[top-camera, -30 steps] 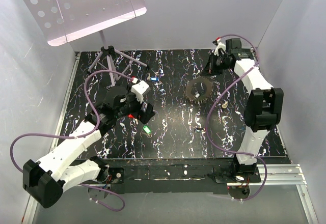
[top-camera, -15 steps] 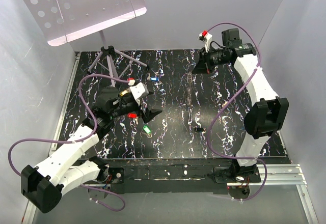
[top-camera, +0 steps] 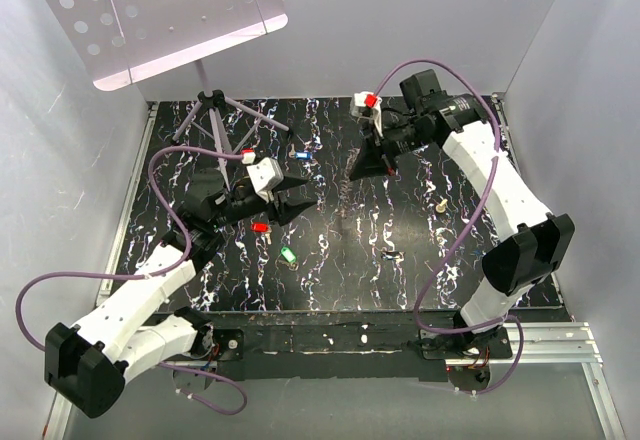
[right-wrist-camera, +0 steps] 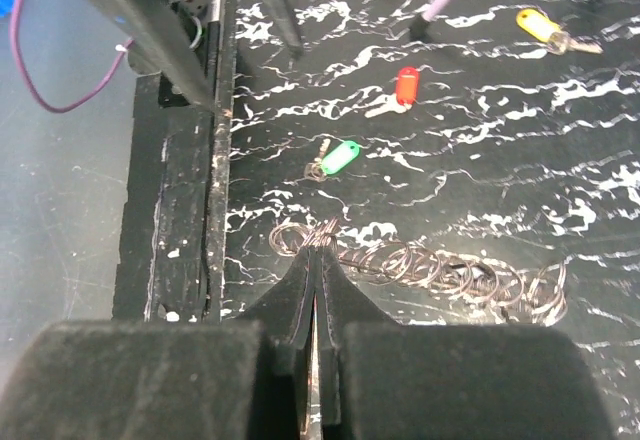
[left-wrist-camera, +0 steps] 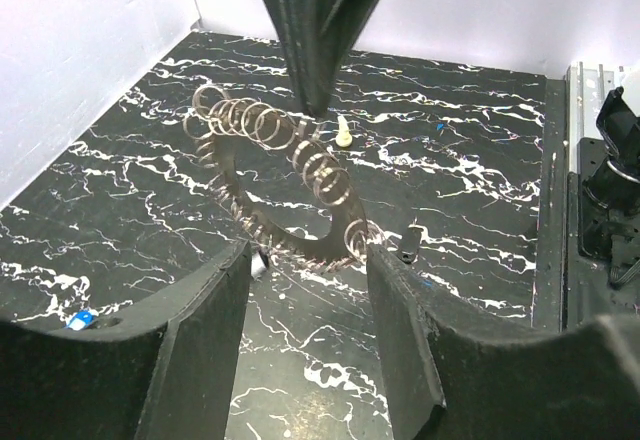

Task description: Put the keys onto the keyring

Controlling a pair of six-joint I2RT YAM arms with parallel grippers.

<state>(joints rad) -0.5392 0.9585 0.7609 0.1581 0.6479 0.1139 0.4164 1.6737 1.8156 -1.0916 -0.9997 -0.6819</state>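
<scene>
My right gripper [top-camera: 365,163] is shut on the rim of the keyring [left-wrist-camera: 262,222], a toothed grey disc edged with wire loops [right-wrist-camera: 440,270], and holds it upright above the table's middle. My left gripper [left-wrist-camera: 305,305] faces the keyring from the left, with its jaws apart and nothing between them. On the table lie a red key [top-camera: 261,227], a green key [top-camera: 288,254] and a blue key [top-camera: 303,156]. The right wrist view also shows the red key [right-wrist-camera: 405,85], the green key [right-wrist-camera: 340,157] and a yellow key [right-wrist-camera: 540,25].
A tripod stand [top-camera: 222,110] with a perforated white board [top-camera: 160,10] stands at the back left. A small brass knob [top-camera: 440,203] and a small dark piece [top-camera: 390,254] lie on the right half. White walls close in the black marbled table [top-camera: 330,270].
The right arm has lifted the keyring off the table and carried it left toward the middle. The left gripper has turned toward it, and its jaws have narrowed.
</scene>
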